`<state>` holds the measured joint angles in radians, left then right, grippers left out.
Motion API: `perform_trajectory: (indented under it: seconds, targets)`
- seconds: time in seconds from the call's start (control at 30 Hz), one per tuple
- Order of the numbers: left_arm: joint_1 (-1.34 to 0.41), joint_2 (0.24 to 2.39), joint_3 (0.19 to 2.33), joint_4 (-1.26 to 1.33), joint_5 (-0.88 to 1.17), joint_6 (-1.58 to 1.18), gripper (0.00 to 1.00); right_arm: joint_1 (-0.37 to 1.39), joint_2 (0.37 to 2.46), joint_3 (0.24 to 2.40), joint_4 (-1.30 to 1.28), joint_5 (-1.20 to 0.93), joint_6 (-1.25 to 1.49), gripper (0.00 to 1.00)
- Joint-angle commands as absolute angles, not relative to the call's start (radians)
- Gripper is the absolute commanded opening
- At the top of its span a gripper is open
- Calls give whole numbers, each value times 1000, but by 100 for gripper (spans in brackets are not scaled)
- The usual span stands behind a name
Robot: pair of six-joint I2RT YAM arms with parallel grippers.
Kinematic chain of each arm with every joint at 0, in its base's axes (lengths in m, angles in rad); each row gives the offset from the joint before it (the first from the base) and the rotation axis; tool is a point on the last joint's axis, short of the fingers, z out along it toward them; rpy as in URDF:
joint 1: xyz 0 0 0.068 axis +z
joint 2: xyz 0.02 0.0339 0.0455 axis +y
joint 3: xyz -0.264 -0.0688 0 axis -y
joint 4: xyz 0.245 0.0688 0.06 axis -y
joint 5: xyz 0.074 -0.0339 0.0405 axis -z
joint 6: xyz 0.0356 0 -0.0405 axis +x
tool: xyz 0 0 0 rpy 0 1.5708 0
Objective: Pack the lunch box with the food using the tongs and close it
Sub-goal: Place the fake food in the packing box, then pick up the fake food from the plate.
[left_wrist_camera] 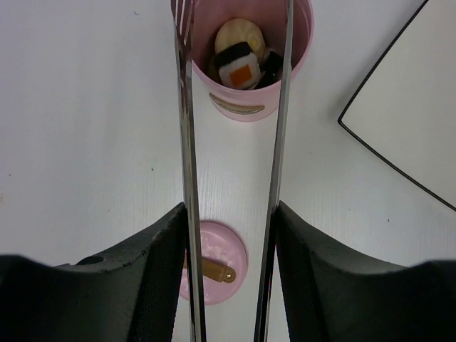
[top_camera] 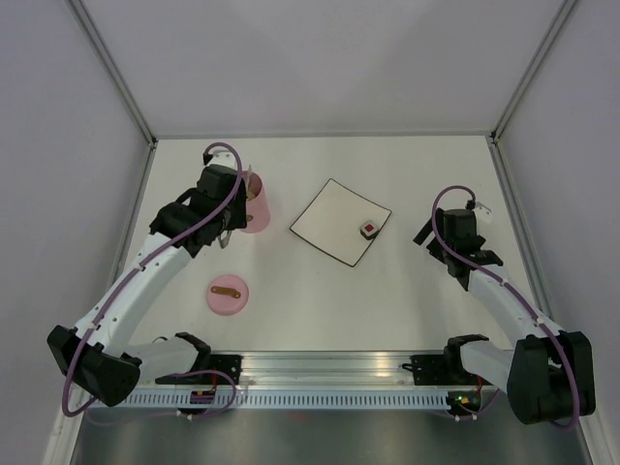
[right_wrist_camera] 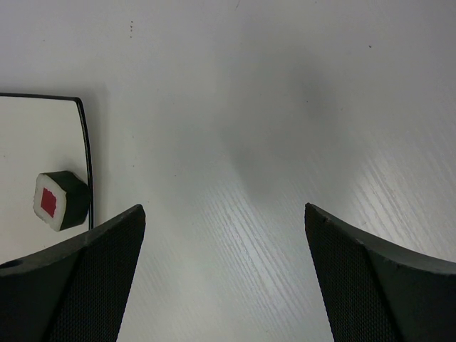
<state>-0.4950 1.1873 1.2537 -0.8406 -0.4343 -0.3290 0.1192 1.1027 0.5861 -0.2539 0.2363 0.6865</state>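
Note:
The pink lunch box [top_camera: 257,215] stands upright and uncovered left of centre. In the left wrist view I look into the lunch box [left_wrist_camera: 263,96]: a beige ball [left_wrist_camera: 239,32], a sushi roll with an orange centre [left_wrist_camera: 240,69] and another dark piece lie inside. My left gripper [top_camera: 229,225] [left_wrist_camera: 231,206] is half open around the silvery tongs [left_wrist_camera: 187,142], whose two arms are spread over the box's mouth with nothing between the tips. One red-centred sushi roll [top_camera: 369,230] [right_wrist_camera: 60,201] sits on the white plate [top_camera: 334,223]. My right gripper [top_camera: 441,237] [right_wrist_camera: 224,210] hangs open beside the plate.
The pink lid [top_camera: 228,294] [left_wrist_camera: 221,249] with its brown handle lies flat on the table, nearer to me than the box. The black-rimmed plate [left_wrist_camera: 406,107] [right_wrist_camera: 35,142] lies between the two arms. Grey walls close off the table at left, right and back.

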Motion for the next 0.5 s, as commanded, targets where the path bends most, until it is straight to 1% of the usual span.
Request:
perform_trajectory:
  seconds: [0.0, 0.17, 0.27, 0.33, 0.4, 0.47]
  targets:
    - [-492, 1154, 1292, -859, -428, -348, 57, 114, 1101, 621, -236, 235, 700, 98]
    - [-511, 1143, 1344, -867, -367, -345, 56, 114, 1091, 641, -255, 278, 686, 98]
    - [-598, 1169, 1402, -862, -367, -360, 55, 109, 1095, 663, -281, 305, 686, 98]
    - [-698, 1213, 1439, -851, -383, -374, 55, 101, 1094, 669, -294, 319, 687, 98]
    - [-794, 1244, 1451, -818, -385, -388, 55, 95, 1088, 675, -314, 336, 686, 98]
    - [-845, 1287, 1444, -760, -364, -400, 55, 92, 1066, 672, -327, 347, 681, 98]
